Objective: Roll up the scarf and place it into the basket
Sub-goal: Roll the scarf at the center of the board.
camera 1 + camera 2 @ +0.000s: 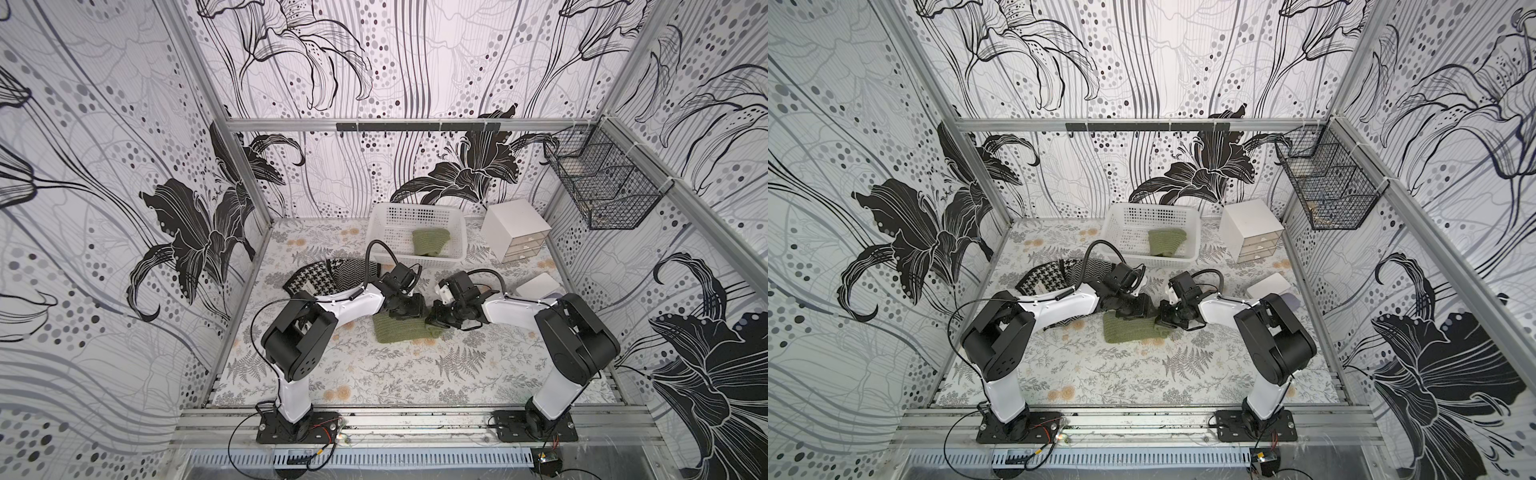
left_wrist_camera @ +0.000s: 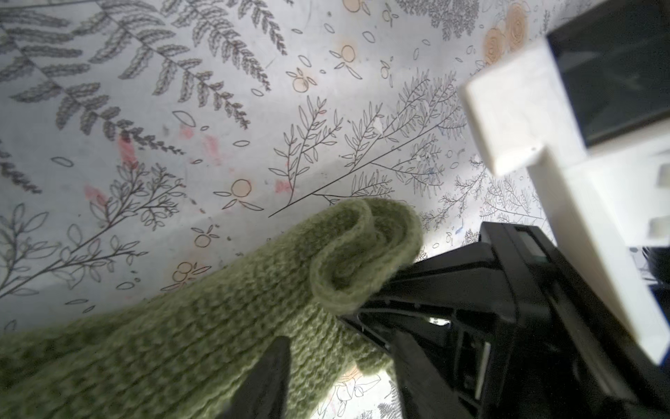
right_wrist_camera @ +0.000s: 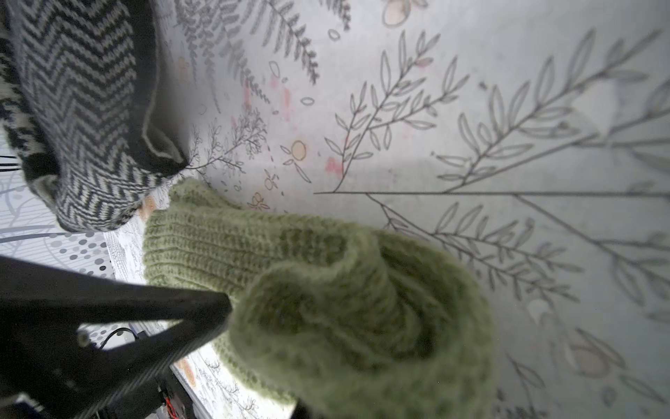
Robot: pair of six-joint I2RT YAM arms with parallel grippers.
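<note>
Pinching the green scarf (image 3: pixel 326 290) — right jaws clamped on its roll; left jaws' gap unclear.

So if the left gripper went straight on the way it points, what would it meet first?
The green scarf on the table, directly beneath the left gripper; the right gripper at its rolled end sits just beyond. Gap unclear.

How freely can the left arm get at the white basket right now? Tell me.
Probably yes: the basket stands just beyond the left tool, open-topped, with nothing but the arm's own cable between them.
</note>
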